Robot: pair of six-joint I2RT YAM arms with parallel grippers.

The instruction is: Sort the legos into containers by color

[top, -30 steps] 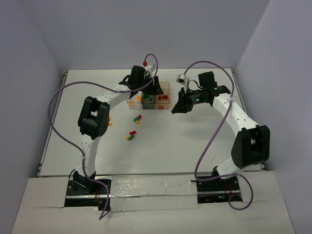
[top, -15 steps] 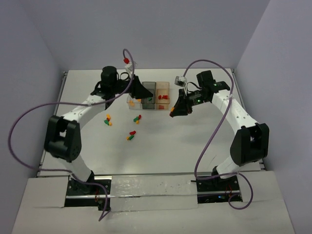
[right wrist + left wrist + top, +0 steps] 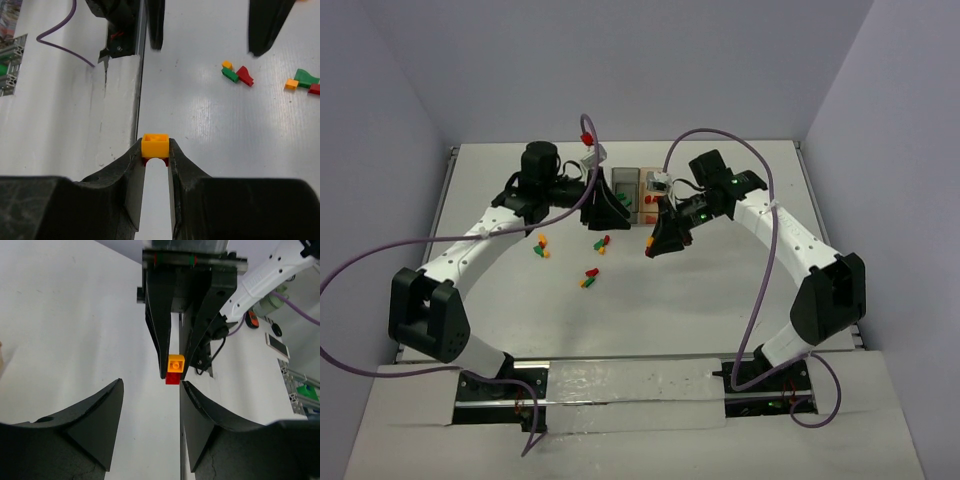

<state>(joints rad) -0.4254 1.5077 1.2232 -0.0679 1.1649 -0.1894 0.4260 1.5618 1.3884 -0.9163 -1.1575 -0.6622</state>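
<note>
— Where the arms leave their bases at the near edge, how do they stand?

— The left arm swings wide to the outside, its elbow low. It then stretches long across the table to its wrist. The right arm climbs to its elbow, then arches inward and down.

— And the right gripper?

— The right gripper is pinched tight on a yellow-on-red lego, the little stack sitting right between the fingertips.

— The left gripper?

— The left gripper stands roughly half open with nothing in it. It points at the right one's tips, so the held stack hangs just ahead of its gap, apart from both its fingers.

— The loose legos?

— The loose legos lie on the table on the near side of the left jaws, in small clusters of red, green and yellow. In the right wrist view they lie ahead of those jaws, off to the right.

— The containers?

— The containers sit beyond both pairs of jaws, partly hidden behind the grippers.
</note>
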